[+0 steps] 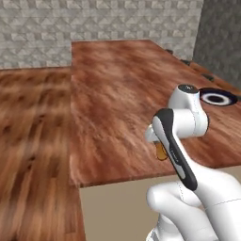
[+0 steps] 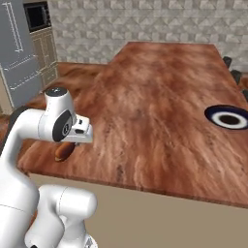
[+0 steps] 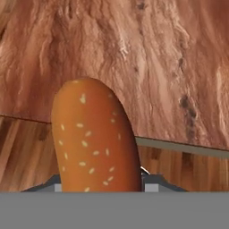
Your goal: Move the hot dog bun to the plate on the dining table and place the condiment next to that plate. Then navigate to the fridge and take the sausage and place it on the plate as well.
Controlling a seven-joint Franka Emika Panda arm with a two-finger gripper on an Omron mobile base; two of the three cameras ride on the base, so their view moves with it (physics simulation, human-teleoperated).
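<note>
My gripper (image 3: pixel 100 184) is shut on the hot dog bun (image 3: pixel 91 138), a brown sesame-seeded roll that sticks out past the fingers. The bun (image 2: pixel 63 151) hangs just above the near left corner of the wooden dining table (image 2: pixel 160 97), and it peeks out from behind my wrist in the left base view (image 1: pixel 161 151). The plate (image 2: pixel 229 118), dark-rimmed with a white ring around a dark centre, lies at the table's right side (image 1: pixel 217 98), well away from the bun. The condiment and the sausage are out of view.
The table's front edge (image 3: pixel 179 145) runs under the bun, with wooden floor (image 1: pixel 33 141) below and to the left. The grey fridge (image 2: pixel 17 58) stands at the far left beside cabinets with a microwave (image 2: pixel 36 14). Dark chairs (image 2: pixel 235 72) line the table's right side.
</note>
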